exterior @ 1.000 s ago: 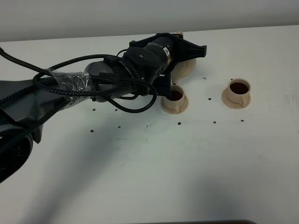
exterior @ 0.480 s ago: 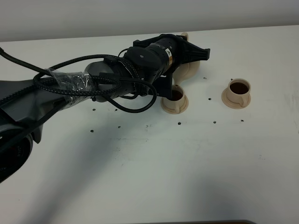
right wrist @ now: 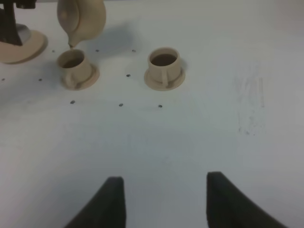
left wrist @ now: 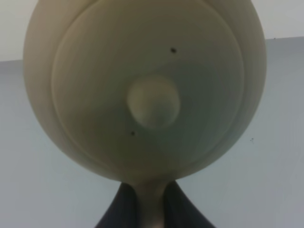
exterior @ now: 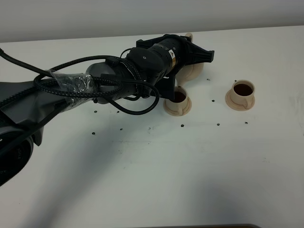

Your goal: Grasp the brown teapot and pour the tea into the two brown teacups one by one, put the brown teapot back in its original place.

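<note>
The left claw (left wrist: 152, 211), clamped on the brown teapot (right wrist: 84, 18) handle, tilts it over one teacup (right wrist: 74, 65); a wobble could spill past that cup's rim.

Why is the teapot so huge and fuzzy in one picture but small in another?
Left wrist view: the brown teapot sits right by the camera, so it fills the picture, blurry and dim. Right wrist view: it is far off, small and sharper. Exterior high view: the left arm throws a soft shadow on the table.

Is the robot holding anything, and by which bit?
The left tool grips the brown teapot by its loop handle; the right tool holds nothing.
</note>
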{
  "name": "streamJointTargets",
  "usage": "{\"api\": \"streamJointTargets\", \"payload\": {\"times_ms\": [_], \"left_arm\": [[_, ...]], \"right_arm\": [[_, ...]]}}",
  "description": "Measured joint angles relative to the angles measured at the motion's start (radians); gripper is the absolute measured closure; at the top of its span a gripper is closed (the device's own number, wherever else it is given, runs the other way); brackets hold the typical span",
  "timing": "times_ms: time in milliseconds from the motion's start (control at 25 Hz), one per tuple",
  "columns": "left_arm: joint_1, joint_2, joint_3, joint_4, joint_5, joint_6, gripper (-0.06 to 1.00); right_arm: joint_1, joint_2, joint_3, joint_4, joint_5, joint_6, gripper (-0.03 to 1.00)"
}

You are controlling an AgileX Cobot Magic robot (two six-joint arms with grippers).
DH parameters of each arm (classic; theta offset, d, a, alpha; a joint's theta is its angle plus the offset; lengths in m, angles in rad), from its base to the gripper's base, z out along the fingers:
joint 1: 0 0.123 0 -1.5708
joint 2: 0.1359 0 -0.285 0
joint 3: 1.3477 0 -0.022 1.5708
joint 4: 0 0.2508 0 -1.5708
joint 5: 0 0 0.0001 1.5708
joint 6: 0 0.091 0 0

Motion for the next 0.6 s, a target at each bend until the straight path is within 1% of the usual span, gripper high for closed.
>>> {"api": "streamJointTargets", "payload": {"times_ms": [400,480,600], "left_arm": [[0.0,0.0,0.0,0.012,-0.02,-0.004,0.83],[0.0,0.0,0.0,0.003,-0.019,-0.004,0.83],[0.0,0.0,0.0,-0.042,-0.007,-0.004,0.83]], "right_arm": [[0.0,0.0,0.0,0.0,0.0,0.0,0.56],[0.0,0.0,0.0,0.0,0.0,0.0,0.56],[0.0,0.0,0.0,0.0,0.0,0.0,0.56]]}}
